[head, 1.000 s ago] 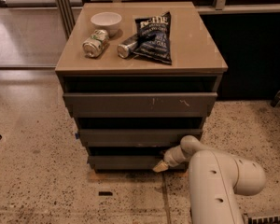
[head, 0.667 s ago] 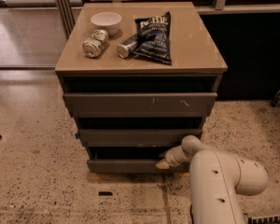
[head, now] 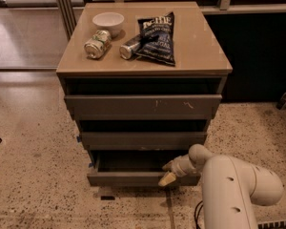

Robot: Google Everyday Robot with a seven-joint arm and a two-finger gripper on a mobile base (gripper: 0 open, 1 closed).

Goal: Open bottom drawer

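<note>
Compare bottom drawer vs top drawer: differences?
The bottom drawer looks narrowest; the top drawer looks widest. The top drawer's front has pale scratches; the bottom drawer's is plain. The gripper sits at the bottom drawer's front, right of centre, nowhere near the top drawer. Both are dark grey, handle-less.

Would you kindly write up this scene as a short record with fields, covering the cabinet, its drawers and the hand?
cabinet: tan top, three dark grey drawer fronts
top drawer: widest front, pale scratch marks
middle drawer: plain front
bottom drawer: pulled partway out, dark interior showing
hand: at the bottom drawer's front, right of centre, by its upper edge
on top: white bowl; pale can and silver can, both lying on their sides; dark chip bag
floor: speckled
</note>
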